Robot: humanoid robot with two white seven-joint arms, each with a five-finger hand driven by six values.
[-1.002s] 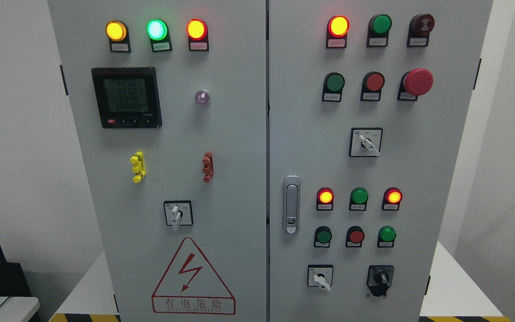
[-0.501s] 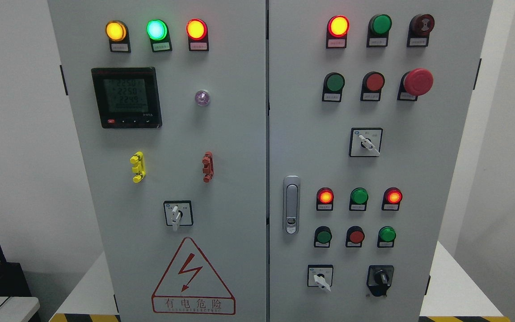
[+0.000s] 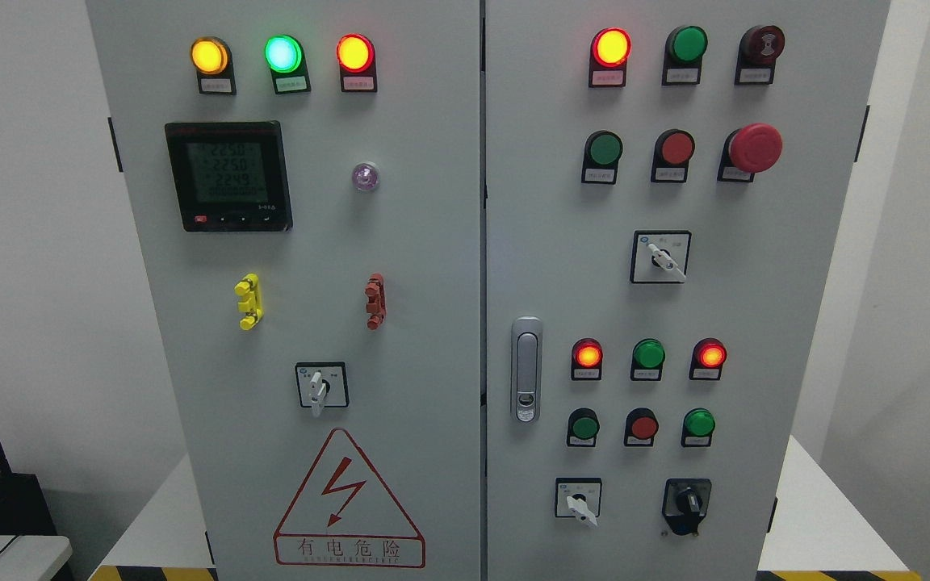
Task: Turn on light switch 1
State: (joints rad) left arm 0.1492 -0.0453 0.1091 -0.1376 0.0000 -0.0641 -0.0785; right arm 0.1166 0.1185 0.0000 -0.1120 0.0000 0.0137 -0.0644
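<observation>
Head view shows a big grey cabinet (image 3: 400, 266) with two doors, and no robot hand or fingers show, so I cannot tell if the fingers are released or clenched, and nothing can be placed by them. On the left door, three round lamps glow at the top: yellow lamp (image 3: 209, 55), green lamp (image 3: 283, 53), red lamp (image 3: 354, 52). Below sits a dark meter screen (image 3: 228, 176) with numbers. Lower down are a yellow clip (image 3: 248, 301) and a red clip (image 3: 374, 301), then a small turn switch (image 3: 320, 386), then a red warning triangle (image 3: 348, 500). Near the left edge of the right door is a silver door handle (image 3: 525, 369). On the right door are more lamps and buttons, a big red mushroom button (image 3: 754, 148), and three more turn switches. The labels are too small to read, so I cannot tell which one is light switch 1.
</observation>
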